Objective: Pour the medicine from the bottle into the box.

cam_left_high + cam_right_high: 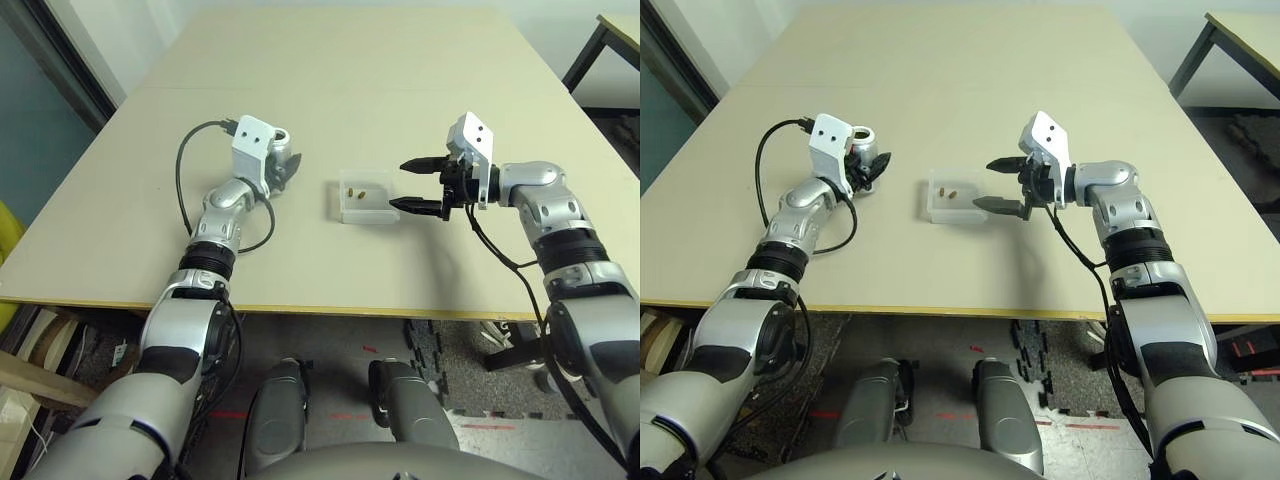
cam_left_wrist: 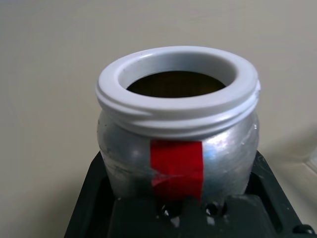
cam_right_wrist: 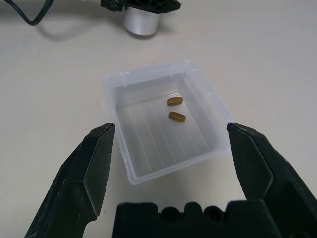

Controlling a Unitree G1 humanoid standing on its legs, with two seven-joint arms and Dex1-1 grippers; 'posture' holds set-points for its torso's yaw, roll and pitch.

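The silvery bottle [image 1: 283,147] with a red stripe stands upright on the table, left of the box. My left gripper [image 1: 288,170] is shut on its body. Its white-rimmed mouth [image 2: 177,82] is open and faces up, and the inside looks dark. The clear box [image 1: 375,210] rests at mid-table. On its floor lie two brownish-yellow pills [image 3: 175,101] [image 3: 177,116], close together. My right gripper [image 1: 398,185] is open just right of the box. Its fingers [image 3: 94,168] point toward the box without touching it.
A black cable [image 1: 183,170] loops on the table beside my left forearm. The table's front edge [image 1: 320,310] runs close to my body. Another table's corner [image 1: 622,30] stands at the far right, past the table's side.
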